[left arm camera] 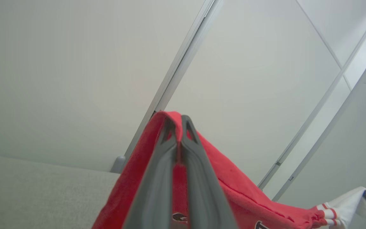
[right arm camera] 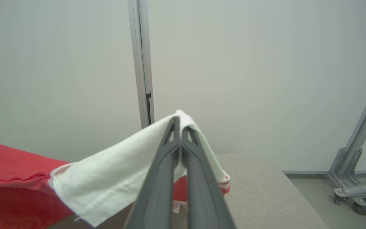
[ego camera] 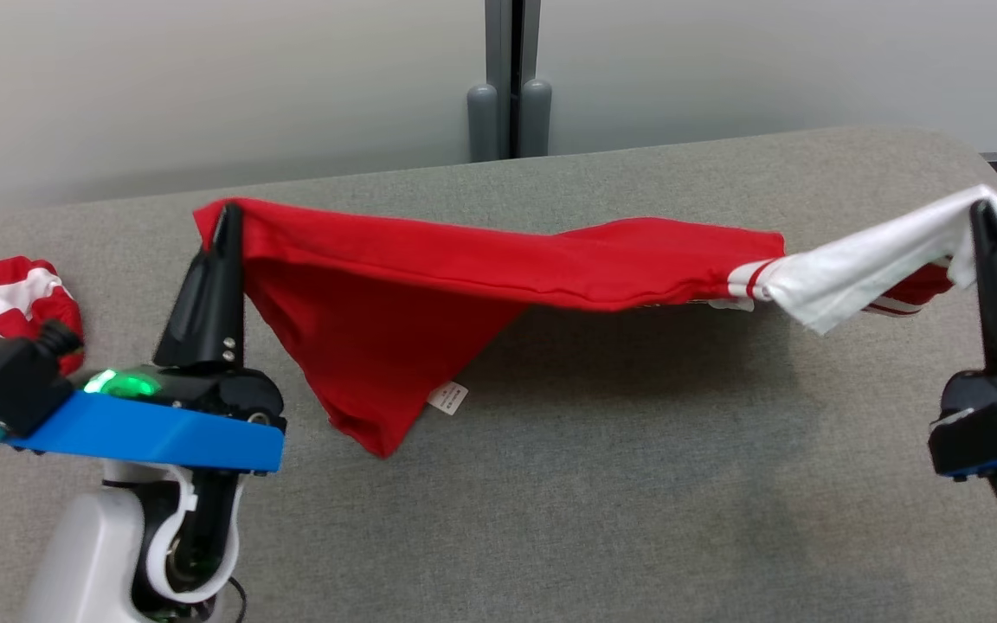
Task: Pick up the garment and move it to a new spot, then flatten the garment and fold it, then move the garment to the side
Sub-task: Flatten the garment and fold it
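Garment (ego camera: 429, 260) pinched by left end effector (ego camera: 226, 215) and right end effector (ego camera: 980, 213); white tag (ego camera: 447, 397) unreadable.

Count log, all views.

Garments: 2. One red knit garment with a white sleeve (ego camera: 429, 260), one bunched red-and-white striped cloth garment (ego camera: 5, 298).

Black long-fingered pincers: 2. The left pincer (ego camera: 226, 221) and the right pincer (ego camera: 983, 216).

Grey fabric-covered counter (ego camera: 637, 484): 1.

Small white sewn-in label (ego camera: 448, 397): 1.

Green indicator light (ego camera: 118, 382): 1.

Rounded grey post feet (ego camera: 482, 121): 2.
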Robot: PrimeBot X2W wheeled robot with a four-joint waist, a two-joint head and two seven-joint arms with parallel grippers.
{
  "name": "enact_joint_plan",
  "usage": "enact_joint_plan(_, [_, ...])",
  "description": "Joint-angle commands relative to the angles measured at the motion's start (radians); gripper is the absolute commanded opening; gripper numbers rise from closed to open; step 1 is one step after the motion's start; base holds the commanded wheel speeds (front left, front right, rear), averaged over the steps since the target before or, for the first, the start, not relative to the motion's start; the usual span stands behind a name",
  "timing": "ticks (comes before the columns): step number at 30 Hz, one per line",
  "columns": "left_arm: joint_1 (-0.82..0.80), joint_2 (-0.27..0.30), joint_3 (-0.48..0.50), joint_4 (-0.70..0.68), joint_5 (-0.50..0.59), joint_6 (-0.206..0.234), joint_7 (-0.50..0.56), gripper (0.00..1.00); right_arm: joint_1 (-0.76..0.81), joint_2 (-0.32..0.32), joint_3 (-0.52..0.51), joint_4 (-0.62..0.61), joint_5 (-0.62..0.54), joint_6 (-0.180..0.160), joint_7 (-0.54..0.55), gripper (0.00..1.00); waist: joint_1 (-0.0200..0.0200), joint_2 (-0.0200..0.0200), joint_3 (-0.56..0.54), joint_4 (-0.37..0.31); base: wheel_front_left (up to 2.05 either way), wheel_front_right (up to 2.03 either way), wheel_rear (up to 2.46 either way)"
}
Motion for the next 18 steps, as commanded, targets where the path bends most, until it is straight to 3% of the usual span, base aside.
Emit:
enact_joint_plan(1, [-0.002, 0.020, 0.012, -0.054, -0.010, 0.012, 0.027, 0.00, -0.030, -0.005, 0.004, -0.056, -0.030, 0.001, 0.021, 0.00, -0.0001, 0.0000, 0.000, 0.000, 0.00, 0.00, 0.00])
enact_joint_plan(5, [-0.052, 0.076, 0.027, -0.197, -0.009, 0.054, 0.130, 0.00, -0.107, -0.069, 0.013, -0.187, -0.088, 0.000, 0.081, 0.00, -0.0001, 0.0000, 0.010, 0.007, 0.00, 0.00, 0.00])
enact_joint_plan(8, [-0.099, 0.119, 0.039, -0.237, -0.002, 0.083, 0.201, 0.00, -0.181, -0.141, 0.044, -0.191, -0.085, 0.001, 0.122, 0.00, -0.0001, 0.0000, 0.033, 0.007, 0.00, 0.00, 0.00])
enact_joint_plan(13, [-0.178, 0.161, 0.056, -0.187, -0.003, 0.100, 0.269, 0.00, -0.319, -0.238, 0.105, -0.073, -0.081, 0.000, 0.122, 0.00, -0.0001, 0.0000, 0.099, 0.004, 0.00, 0.00, 0.00])
enact_joint_plan(18, [-0.342, 0.208, 0.058, -0.016, 0.041, 0.094, 0.299, 0.00, -0.567, -0.279, 0.222, 0.208, -0.042, 0.000, 0.041, 0.00, -0.0001, 0.0000, 0.234, -0.006, 0.00, 0.00, 0.00])
